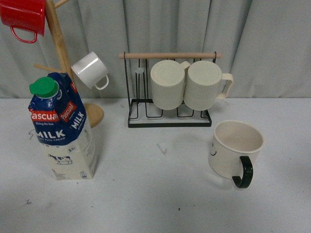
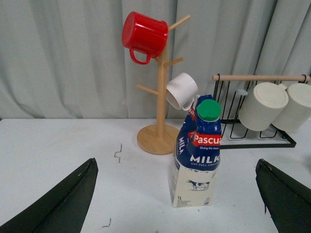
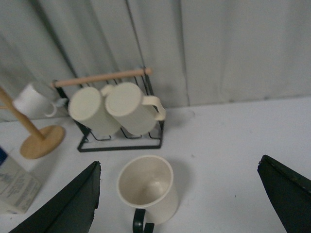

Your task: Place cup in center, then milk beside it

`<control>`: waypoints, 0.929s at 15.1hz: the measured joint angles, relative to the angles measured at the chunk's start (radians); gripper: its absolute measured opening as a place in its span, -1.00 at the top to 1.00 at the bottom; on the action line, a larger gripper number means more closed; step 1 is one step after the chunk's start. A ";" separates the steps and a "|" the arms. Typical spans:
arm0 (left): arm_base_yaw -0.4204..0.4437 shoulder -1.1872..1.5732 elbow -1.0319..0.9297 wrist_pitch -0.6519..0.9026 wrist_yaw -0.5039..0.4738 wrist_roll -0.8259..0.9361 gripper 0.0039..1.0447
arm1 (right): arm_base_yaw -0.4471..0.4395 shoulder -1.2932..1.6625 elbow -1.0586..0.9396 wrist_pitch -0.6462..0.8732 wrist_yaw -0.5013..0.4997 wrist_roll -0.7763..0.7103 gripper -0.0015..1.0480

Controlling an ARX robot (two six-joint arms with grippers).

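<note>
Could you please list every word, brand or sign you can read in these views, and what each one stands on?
"Pascual": red label on the milk carton.
"MILK": the carton's blue upper part.
Smiley face, no words: side of the cup.
Finer print on the carton: too small to read.

Staged lab — curtain (image 1: 170,24), white table (image 1: 155,204)

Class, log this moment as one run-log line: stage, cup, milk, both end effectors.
stage: neither item grasped | cup: upright, right side | milk: upright, left side | left end effector: open | right end effector: open
</note>
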 joint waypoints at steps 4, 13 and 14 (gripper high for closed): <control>0.000 0.000 0.000 0.000 0.000 0.000 -0.88 | 0.119 0.589 0.376 -0.207 0.215 0.100 -0.87; 0.000 0.000 0.000 0.000 0.000 0.000 -0.88 | 0.201 0.970 0.750 -0.532 0.293 0.108 -0.87; 0.000 0.000 0.000 0.000 0.000 0.000 -0.88 | 0.208 0.985 0.756 -0.541 0.294 0.118 -0.71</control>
